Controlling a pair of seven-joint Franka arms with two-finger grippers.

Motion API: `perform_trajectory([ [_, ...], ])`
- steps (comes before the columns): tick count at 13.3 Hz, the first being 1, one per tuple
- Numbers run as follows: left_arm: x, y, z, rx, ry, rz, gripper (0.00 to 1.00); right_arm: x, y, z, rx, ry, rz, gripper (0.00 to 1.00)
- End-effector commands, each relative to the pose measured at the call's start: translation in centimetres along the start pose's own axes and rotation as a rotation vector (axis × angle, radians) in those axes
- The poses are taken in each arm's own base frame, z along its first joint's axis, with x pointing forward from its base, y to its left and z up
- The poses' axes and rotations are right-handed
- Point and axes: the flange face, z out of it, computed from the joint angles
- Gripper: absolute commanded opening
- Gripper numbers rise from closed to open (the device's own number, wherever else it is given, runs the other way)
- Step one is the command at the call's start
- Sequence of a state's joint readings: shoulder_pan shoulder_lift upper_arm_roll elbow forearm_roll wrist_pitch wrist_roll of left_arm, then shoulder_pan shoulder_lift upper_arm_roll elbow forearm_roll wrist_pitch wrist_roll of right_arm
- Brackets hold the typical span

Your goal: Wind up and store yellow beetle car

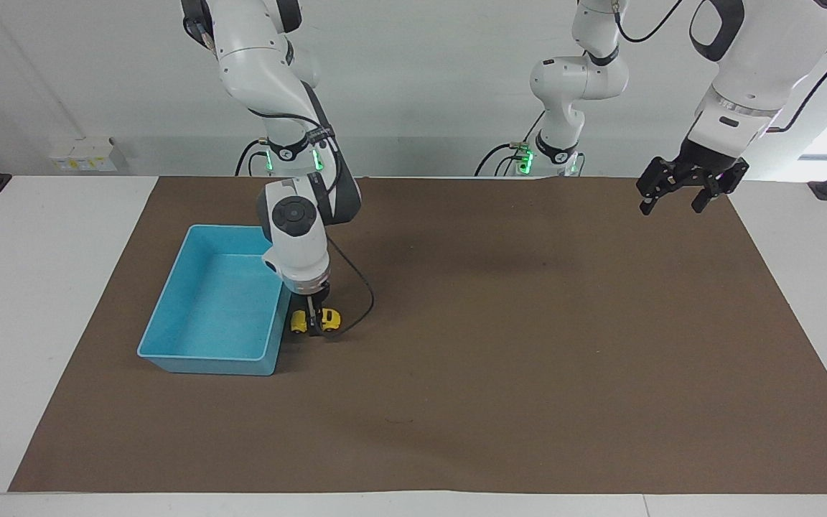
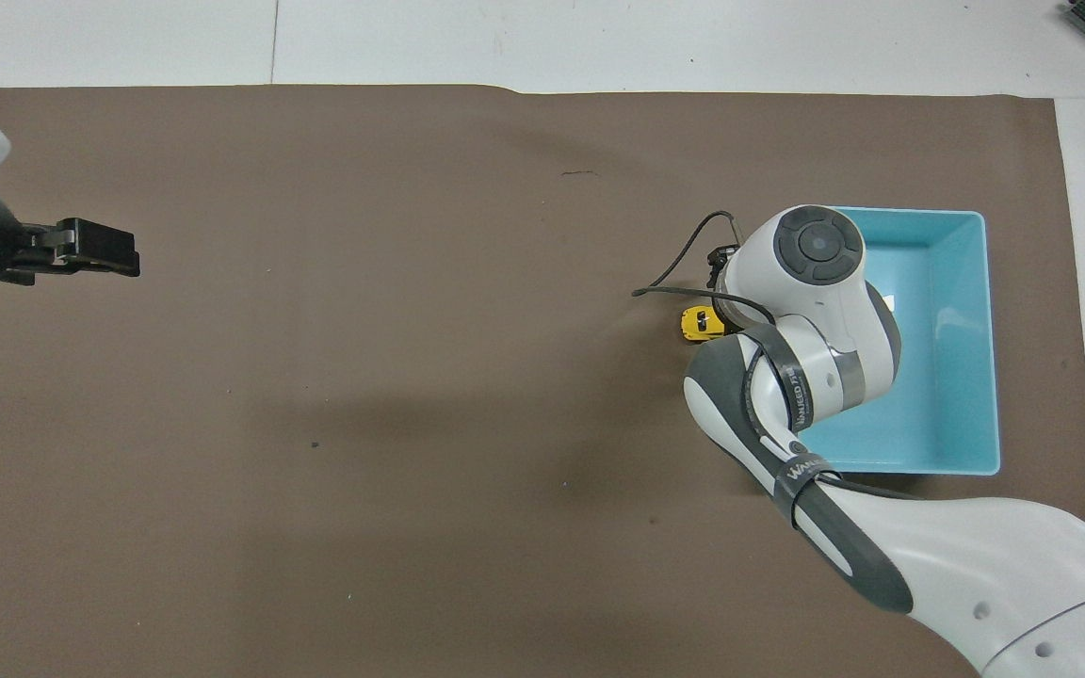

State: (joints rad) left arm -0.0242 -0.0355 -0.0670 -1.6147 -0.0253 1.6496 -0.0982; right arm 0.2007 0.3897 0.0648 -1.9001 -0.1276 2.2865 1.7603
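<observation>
1. yellow beetle car [image 1: 316, 321] sits on the brown mat [image 1: 500, 345], just beside the blue bin [image 1: 169, 355].
2. Its long axis runs along the table, arm end to arm end; which end is its front, can't tell.
3. right gripper [image 1: 316, 324] straddles the car's middle, fingers closing on it.
4. Overhead shows only one end of the car [image 2: 699, 324]; the wrist hides the fingers.
5. left gripper [image 1: 688, 192] waits raised over the mat, fingers spread.

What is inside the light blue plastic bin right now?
Nothing shows on the visible floor of the light blue plastic bin. The right arm covers the bin's left side in the overhead view. The small yellow toy car sits outside, beside it.
</observation>
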Motion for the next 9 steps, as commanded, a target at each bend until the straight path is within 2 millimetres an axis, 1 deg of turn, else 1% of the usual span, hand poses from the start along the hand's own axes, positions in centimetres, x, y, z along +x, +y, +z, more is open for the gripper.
perform_trajectory([
  [1, -1.7, 0.0, -2.4, 0.015, -0.031, 0.015, 1.0, -0.6, 0.3, -1.1, 0.01, 0.024, -0.003, 0.0],
  [2, -2.1, 0.0, -2.9, 0.011, -0.022, 0.015, 1.0, -1.7, 0.2, -1.8, 0.005, 0.027, -0.017, 0.0],
  [3, -2.0, -0.3, -3.2, 0.008, -0.012, 0.007, 1.0, -2.4, 0.0, -2.6, -0.001, 0.031, -0.027, 0.0],
  [4, -2.0, -0.2, -3.3, 0.006, -0.007, 0.003, 1.0, -2.9, -0.1, -4.1, -0.007, 0.036, -0.034, 0.0],
  [5, -2.0, 0.0, -3.3, 0.006, -0.006, 0.009, 1.0, -3.1, 0.0, -5.4, -0.003, 0.037, -0.04, 0.0],
  [6, -2.0, 0.2, -3.3, 0.007, -0.006, 0.013, 1.0, -2.9, 0.2, -7.2, 0.015, 0.036, -0.042, 0.0],
  [9, -1.9, -0.8, -3.3, 0.007, -0.008, 0.001, 1.0, -2.5, 1.1, -10.9, 0.018, 0.043, -0.075, 0.0],
])
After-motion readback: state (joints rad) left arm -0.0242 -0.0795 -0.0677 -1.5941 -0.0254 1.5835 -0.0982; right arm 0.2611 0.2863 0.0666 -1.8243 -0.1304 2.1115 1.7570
